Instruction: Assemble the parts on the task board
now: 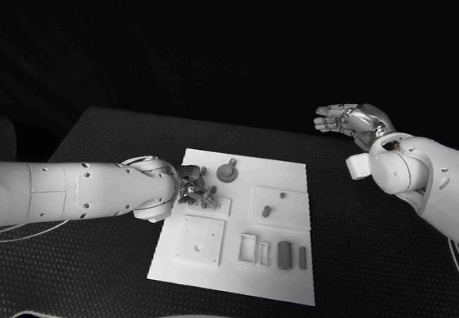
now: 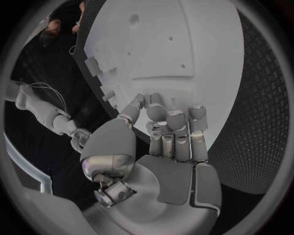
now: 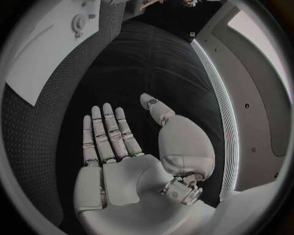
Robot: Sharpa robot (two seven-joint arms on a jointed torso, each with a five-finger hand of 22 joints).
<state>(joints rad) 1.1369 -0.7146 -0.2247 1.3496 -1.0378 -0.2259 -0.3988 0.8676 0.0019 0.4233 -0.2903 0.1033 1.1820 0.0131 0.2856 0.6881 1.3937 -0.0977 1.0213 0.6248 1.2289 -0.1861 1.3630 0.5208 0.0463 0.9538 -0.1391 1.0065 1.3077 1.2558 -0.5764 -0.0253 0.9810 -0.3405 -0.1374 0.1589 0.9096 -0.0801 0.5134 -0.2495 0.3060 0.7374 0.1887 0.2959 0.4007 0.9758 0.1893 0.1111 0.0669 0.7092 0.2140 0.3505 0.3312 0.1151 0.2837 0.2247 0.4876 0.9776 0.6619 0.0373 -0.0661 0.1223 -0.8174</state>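
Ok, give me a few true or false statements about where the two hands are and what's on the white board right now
1. The left hand is over the task board. True.
2. The right hand holds a part. False: its fingers are spread and it holds nothing.
3. The right hand is raised over the table's far right, away from the board. True.
4. The board is bare. False: small parts lie on it, such as a round part near its far end.

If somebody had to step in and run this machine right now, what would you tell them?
Left hand: fingers curled over the task board at its left edge; whether it holds a part is unclear.
Right hand: open, raised over the table's far right, holding nothing.
Parts: a round piece near the board's far edge, a small peg mid-board, bar pieces toward the near right.
Done or left: assembly looks unfinished; the bars lie loose.
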